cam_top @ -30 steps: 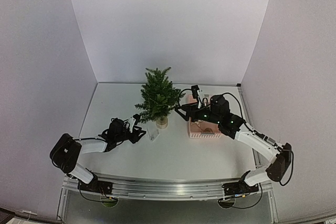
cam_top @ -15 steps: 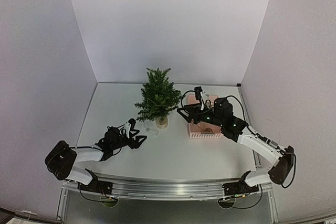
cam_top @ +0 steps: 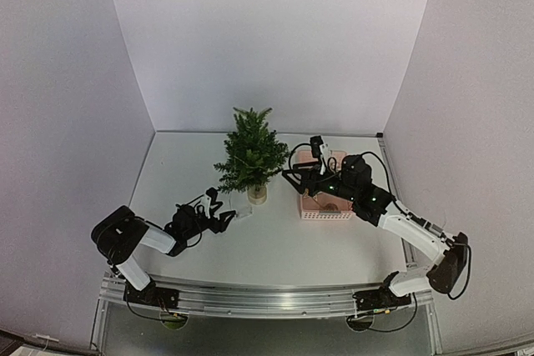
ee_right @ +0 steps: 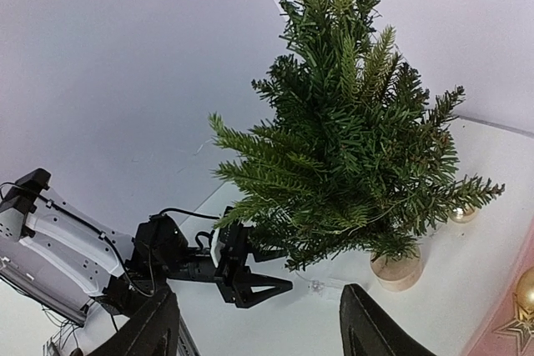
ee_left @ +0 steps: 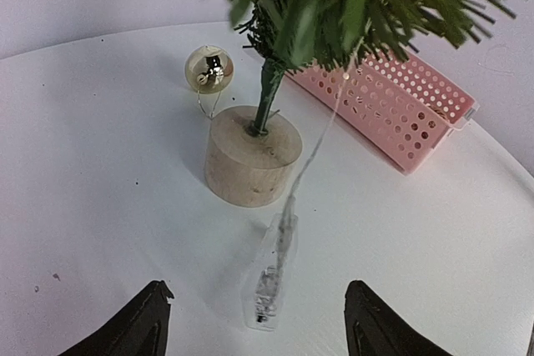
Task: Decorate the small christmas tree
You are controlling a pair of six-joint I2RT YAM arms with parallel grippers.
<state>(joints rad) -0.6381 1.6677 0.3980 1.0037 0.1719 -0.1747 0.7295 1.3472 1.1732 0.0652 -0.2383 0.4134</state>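
Since the left claw (ee_left: 259, 323) stood with its jaws spread wide and nothing between the pads, low on the table (ee_left: 100, 172) in front of the wooden base (ee_left: 253, 156), the step in hand looked to be settling the light string. Its clear battery pack (ee_left: 269, 277) lay flat between the claw and the base, just short of the base. A thin wire (ee_left: 321, 135) ran from the pack up past the base's right side into the needles. Any regrasp would best take the pack across its narrow sides. It should then move toward the base, never away from it, so that the wire stayed slack and the light tree was not tugged over.

Just behind the base to the left, a gold bauble (ee_left: 209, 68) rested on the table with its hanger loop toward the base. It should be left clear of the claw's sweep. To the right of the base, near but not touching, lay the pink basket (ee_left: 409, 110).

The small christmas tree (ee_right: 359, 147) stood upright on that base, mid-table. Beyond the base on the basket side hovered the right claw (ee_right: 263, 323), open and empty, facing the foliage. It would do well to wait until the left arm cleared the trunk.
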